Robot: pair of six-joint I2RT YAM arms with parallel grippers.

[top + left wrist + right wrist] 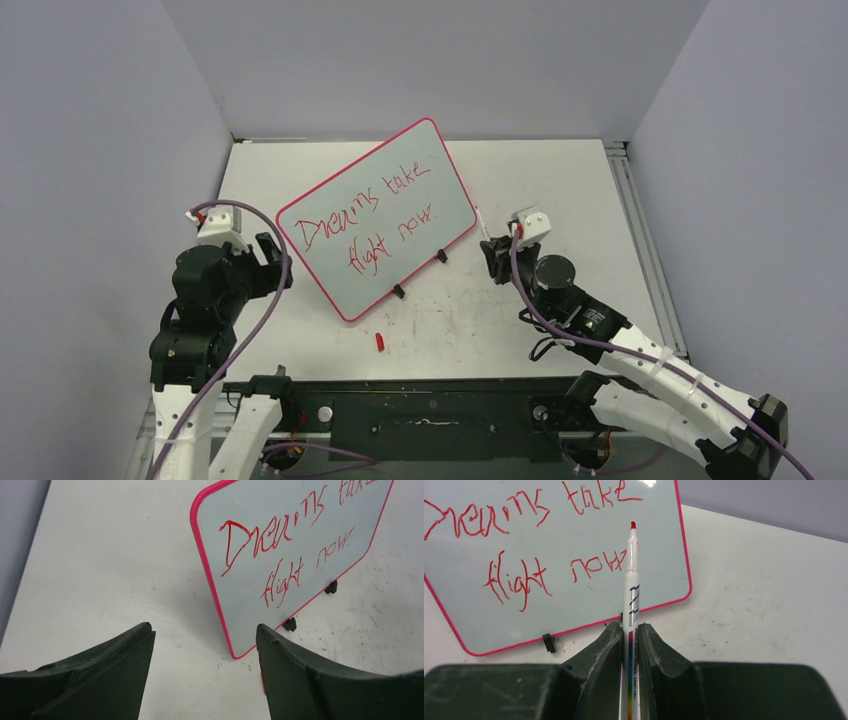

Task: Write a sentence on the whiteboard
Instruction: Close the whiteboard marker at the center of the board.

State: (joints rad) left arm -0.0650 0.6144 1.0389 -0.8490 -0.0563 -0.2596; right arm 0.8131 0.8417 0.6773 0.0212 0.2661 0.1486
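White table, grey walls. Whiteboard sat at centre, reading "Dreams take flight now". Right gripper, at board's 3 o'clock, clamped red marker; left gripper, at 9 o'clock, agape, empty. Writing judged complete; next move likely recapping, red cap at 6 o'clock.

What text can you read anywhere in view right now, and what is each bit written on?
"Dreams take": red handwriting, upper line on the whiteboard.
"flight now": red handwriting, lower line, same board.
Print along the barrel of the marker in the right gripper: too small to read.
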